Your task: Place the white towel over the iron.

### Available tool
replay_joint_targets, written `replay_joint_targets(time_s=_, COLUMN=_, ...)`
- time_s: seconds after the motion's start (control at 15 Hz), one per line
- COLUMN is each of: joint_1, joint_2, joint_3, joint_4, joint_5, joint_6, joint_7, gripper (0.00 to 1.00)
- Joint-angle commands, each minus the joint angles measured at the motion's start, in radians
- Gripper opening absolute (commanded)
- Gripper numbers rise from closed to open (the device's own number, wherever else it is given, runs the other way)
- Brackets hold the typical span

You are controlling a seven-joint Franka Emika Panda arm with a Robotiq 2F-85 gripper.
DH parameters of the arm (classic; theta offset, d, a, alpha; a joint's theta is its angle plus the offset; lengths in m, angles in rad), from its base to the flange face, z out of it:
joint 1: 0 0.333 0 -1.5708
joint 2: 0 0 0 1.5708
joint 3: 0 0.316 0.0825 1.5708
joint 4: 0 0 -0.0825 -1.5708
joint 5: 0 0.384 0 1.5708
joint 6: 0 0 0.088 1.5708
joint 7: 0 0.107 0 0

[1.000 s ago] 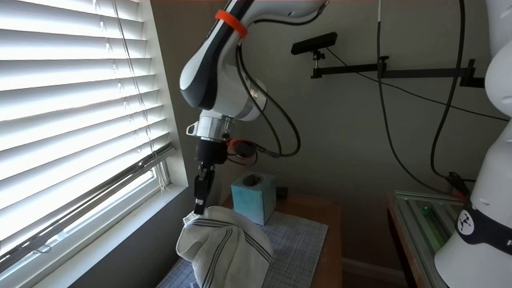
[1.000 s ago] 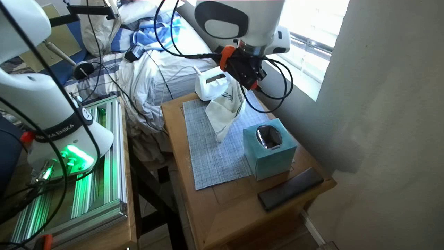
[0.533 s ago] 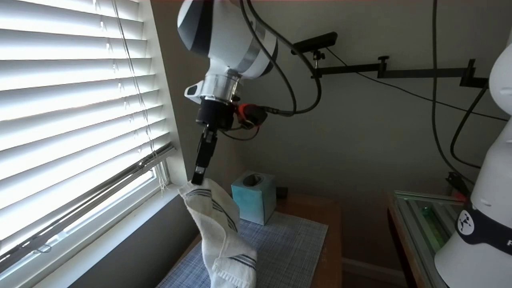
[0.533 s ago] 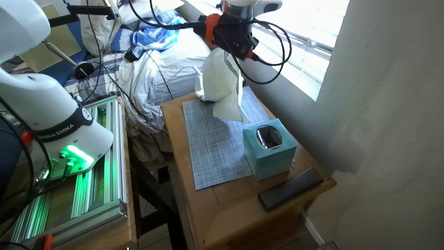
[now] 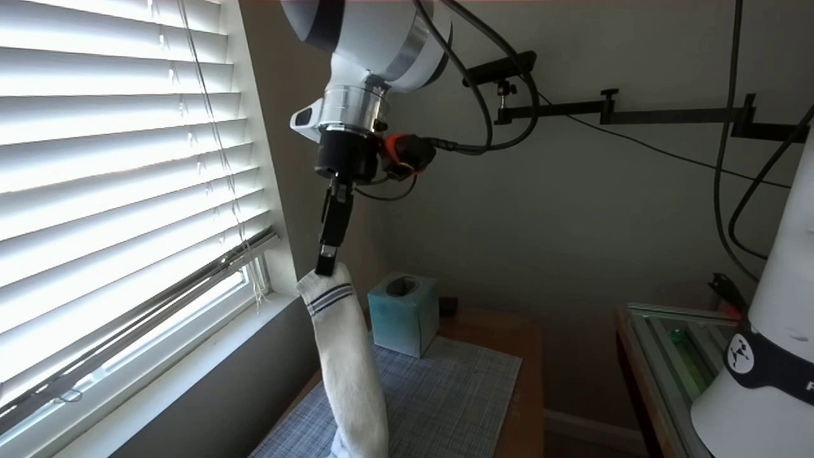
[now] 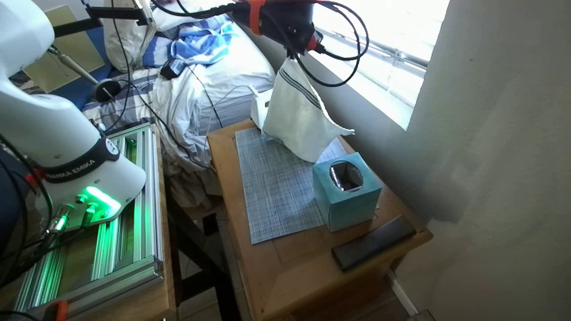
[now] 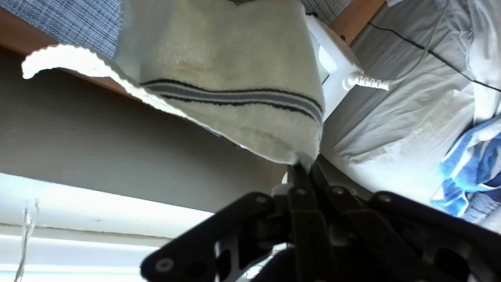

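The white towel with dark stripes hangs from my gripper in both exterior views (image 5: pixel 350 362) (image 6: pixel 299 111). It also fills the upper middle of the wrist view (image 7: pixel 242 51). My gripper (image 5: pixel 325 264) is shut on one edge of the towel, above the small table; its closed fingertips also show in the wrist view (image 7: pixel 307 168). The white iron stands at the table's far end in an exterior view (image 6: pixel 258 107), partly hidden behind the towel. In the wrist view the iron (image 7: pixel 336 66) shows beside the towel's right edge, with its cord. The towel's lower end hangs near the placemat; contact is unclear.
A teal tissue box (image 6: pixel 348 196) stands on the wooden table (image 6: pixel 285 276) beside the grey placemat (image 6: pixel 281 191). A dark flat case (image 6: pixel 374 243) lies near the table's corner. The window blinds (image 5: pixel 127 159) and sill are close beside the arm. A bed (image 6: pixel 241 58) lies beyond the iron.
My gripper has risen with the towel held in it. The towel went from bunched low over the table to hanging long, and its free corner swung out toward the window side.
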Motion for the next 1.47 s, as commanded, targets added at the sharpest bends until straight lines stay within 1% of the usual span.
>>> replay_joint_targets(time_s=0.0, joint_1=0.178, joint_2=-0.041, joint_3=-0.169, joint_4=0.001, joint_5=0.084, joint_6=-0.007, joint_7=-0.052, gripper=0.01)
replay_joint_targets(time_s=0.13, joint_1=0.241, joint_2=-0.102, joint_3=-0.222, joint_4=-0.005, joint_5=0.153, joint_6=-0.014, joint_7=-0.103, gripper=0.01)
replay_joint_targets(time_s=0.33, joint_1=0.316, joint_2=-0.209, joint_3=-0.277, joint_4=-0.018, joint_5=0.206, joint_6=-0.027, joint_7=-0.159, gripper=0.01)
replay_joint_targets(time_s=0.73, joint_1=0.442, joint_2=-0.412, joint_3=-0.342, joint_4=-0.018, joint_5=0.216, joint_6=-0.1, joint_7=-0.267, gripper=0.01)
replay_joint_targets(time_s=0.93, joint_1=0.507, joint_2=-0.481, joint_3=-0.354, joint_4=-0.007, joint_5=0.258, joint_6=-0.126, joint_7=-0.317, gripper=0.01)
replay_joint_targets(time_s=1.07, joint_1=0.553, joint_2=-0.507, joint_3=-0.348, joint_4=0.001, joint_5=0.315, joint_6=-0.134, joint_7=-0.35, gripper=0.01)
replay_joint_targets(time_s=1.27, joint_1=0.607, joint_2=-0.514, joint_3=-0.331, joint_4=0.015, joint_5=0.408, joint_6=-0.151, joint_7=-0.398, gripper=0.01)
replay_joint_targets(time_s=1.4, joint_1=0.631, joint_2=-0.496, joint_3=-0.316, joint_4=0.022, joint_5=0.461, joint_6=-0.158, joint_7=-0.445, gripper=0.01)
